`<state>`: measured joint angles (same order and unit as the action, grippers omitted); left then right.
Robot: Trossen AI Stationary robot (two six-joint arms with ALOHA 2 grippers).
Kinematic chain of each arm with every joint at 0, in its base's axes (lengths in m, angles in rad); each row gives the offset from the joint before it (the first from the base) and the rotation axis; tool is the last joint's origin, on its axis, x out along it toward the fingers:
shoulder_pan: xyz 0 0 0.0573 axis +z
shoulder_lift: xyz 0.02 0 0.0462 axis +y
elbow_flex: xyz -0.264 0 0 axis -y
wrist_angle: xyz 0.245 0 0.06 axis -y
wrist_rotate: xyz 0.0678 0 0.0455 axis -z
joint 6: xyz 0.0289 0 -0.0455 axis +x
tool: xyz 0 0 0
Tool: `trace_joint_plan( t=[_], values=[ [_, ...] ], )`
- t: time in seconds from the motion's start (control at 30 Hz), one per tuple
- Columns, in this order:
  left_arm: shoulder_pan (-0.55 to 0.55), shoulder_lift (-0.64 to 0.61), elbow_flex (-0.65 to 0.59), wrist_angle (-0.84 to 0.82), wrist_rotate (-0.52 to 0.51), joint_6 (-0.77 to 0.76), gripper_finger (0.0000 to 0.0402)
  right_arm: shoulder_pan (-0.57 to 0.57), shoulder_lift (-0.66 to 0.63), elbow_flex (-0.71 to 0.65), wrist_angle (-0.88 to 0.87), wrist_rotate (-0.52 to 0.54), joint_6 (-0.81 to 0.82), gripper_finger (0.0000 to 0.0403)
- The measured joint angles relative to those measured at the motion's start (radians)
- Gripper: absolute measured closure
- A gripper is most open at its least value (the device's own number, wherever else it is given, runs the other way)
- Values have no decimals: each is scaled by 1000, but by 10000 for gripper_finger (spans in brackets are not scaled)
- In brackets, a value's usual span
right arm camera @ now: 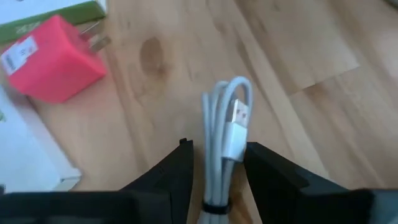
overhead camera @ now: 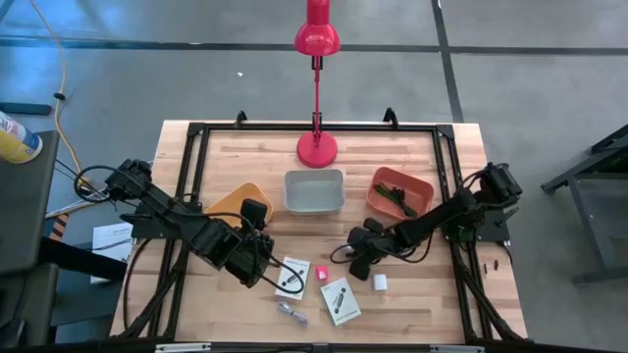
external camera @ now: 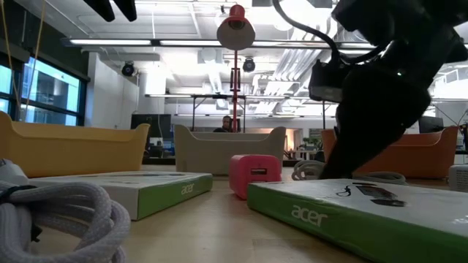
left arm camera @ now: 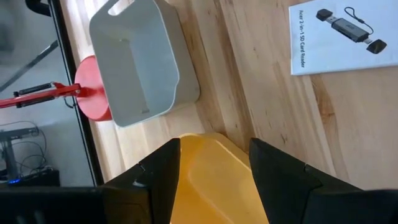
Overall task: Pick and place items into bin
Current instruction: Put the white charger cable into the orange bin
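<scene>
A: Overhead first. Where do the hands stand?

B: The left hand (overhead camera: 257, 263) is raised above the worktop (overhead camera: 432, 304), just beside the yellow bin (overhead camera: 234, 199) and near the left box (overhead camera: 290, 276). The right hand (overhead camera: 361, 263) is down at centre, between the pink cube (overhead camera: 321, 273) and the white cube (overhead camera: 380, 282).

A: State of the right hand?

B: Overhead cannot settle it. Its wrist view does: the fingers (right arm camera: 171, 180) stand either side of a coiled white cable (right arm camera: 225, 143) with a USB plug, still open around the coil. The pink cube (right arm camera: 51, 57) lies near, showing metal prongs.

A: And the left?

B: Its wrist view shows the fingers (left arm camera: 158, 177) parted and empty, over the yellow bin (left arm camera: 211, 180). Beyond lie the grey bin (left arm camera: 140, 59), the lamp base (left arm camera: 93, 87) and a white box (left arm camera: 345, 34) printed with a card reader.

A: What does the level view add?

B: Green box edges reading "acer" (external camera: 183, 190), the pink cube (external camera: 254, 174) between the boxes, and a second grey cable (external camera: 62, 212) close to the lens. Overhead that cable (overhead camera: 291, 314) lies at the front, near the second box (overhead camera: 340, 300).

A: Bins?

B: Three in a row. The orange bin (overhead camera: 399, 191) holds a bundle of green and black cable; the grey bin (overhead camera: 314, 191) shows nothing inside.
</scene>
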<state>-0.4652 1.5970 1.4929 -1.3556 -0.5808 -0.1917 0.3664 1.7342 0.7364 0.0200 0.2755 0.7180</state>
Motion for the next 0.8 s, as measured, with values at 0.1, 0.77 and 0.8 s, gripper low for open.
trace_joint_plan(
  t=[0.1, 0.77, 0.8],
  values=[
    [0, 0, 0, 0, 0, 0, 226, 0, -2, -1, -8, 29, 6, 286],
    [0, 1, 0, 5, -23, -19, 235, 1, -54, -3, -62, 19, 41, 345],
    [0, 1, 1, 5, -24, -19, 235, 1, -69, -3, -72, 28, 41, 350]
  ],
)
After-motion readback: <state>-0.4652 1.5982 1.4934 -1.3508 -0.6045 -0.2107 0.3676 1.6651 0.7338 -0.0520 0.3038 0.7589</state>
